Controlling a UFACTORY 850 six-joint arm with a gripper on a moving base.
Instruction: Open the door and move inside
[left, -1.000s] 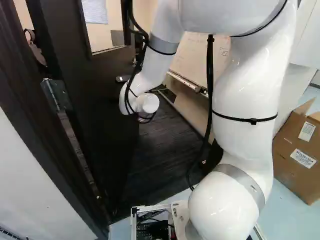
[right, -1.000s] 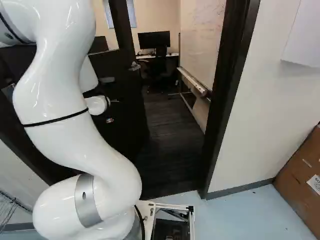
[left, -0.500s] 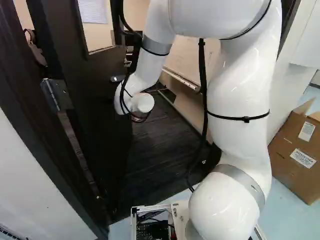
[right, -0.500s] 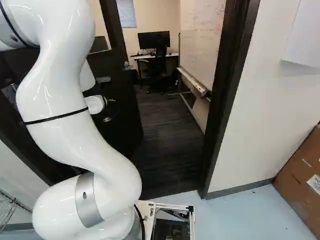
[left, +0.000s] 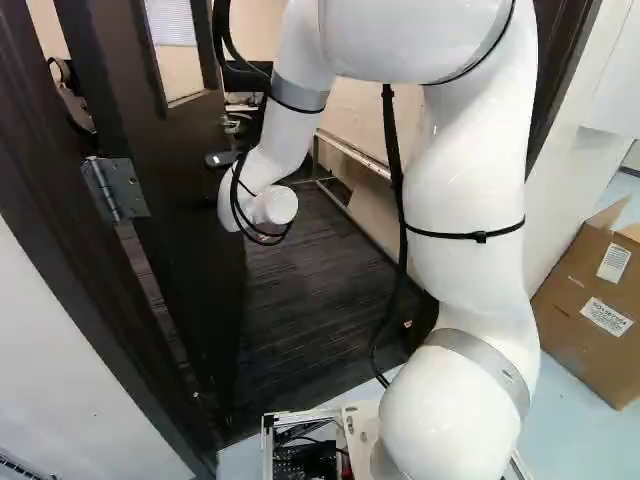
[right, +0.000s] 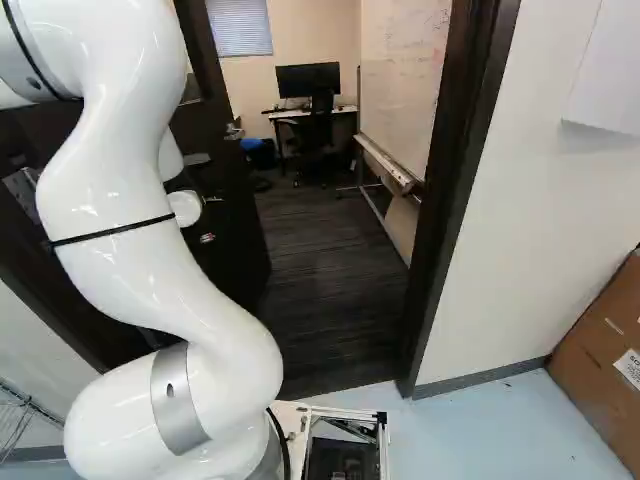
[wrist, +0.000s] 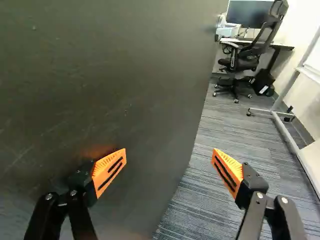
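The dark door (left: 185, 230) stands partly open, swung into the room on its hinge (left: 117, 188) at the left of the left base view. My arm's wrist (left: 270, 205) is at the room-facing edge side of the door; in the base views the gripper's fingertips are hidden. In the wrist view the gripper (wrist: 169, 157) is open, fingers wide apart. One finger is close over the door's flat face (wrist: 110, 65), contact unclear; the other is past the door's free edge, above the carpet. No handle shows between them.
The dark door frame (right: 432, 250) bounds the opening, with the dark carpet (right: 335, 290) beyond. Inside are a whiteboard stand (right: 385, 165), a desk with a monitor (right: 308, 80) and a chair (wrist: 240, 57). A cardboard box (left: 590, 305) stands outside, to the right.
The door has swung farther into the room, widening the opening. My arm's upper part and wrist have shifted left with it in the left base view. The base has not moved.
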